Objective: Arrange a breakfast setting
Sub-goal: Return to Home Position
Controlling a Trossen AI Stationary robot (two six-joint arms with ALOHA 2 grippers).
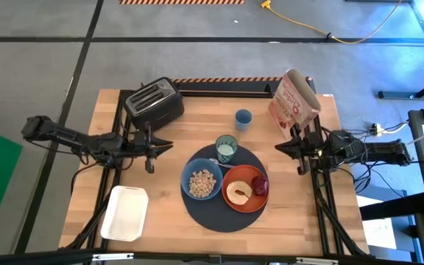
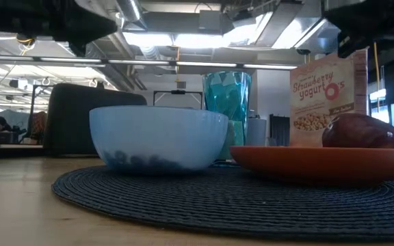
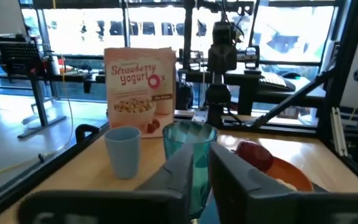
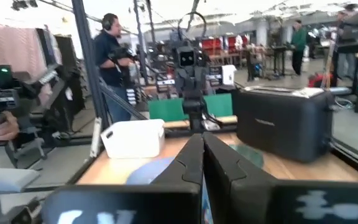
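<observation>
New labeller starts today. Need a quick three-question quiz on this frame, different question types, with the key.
1. True or false: the dark-red fruit lies on the orange plate.
2. Which item holds cereal? A. blue bowl B. teal glass C. white tray
3. Which gripper is nearer the black toaster?

Key: 1 true. 2 A. 3 the left gripper.
</observation>
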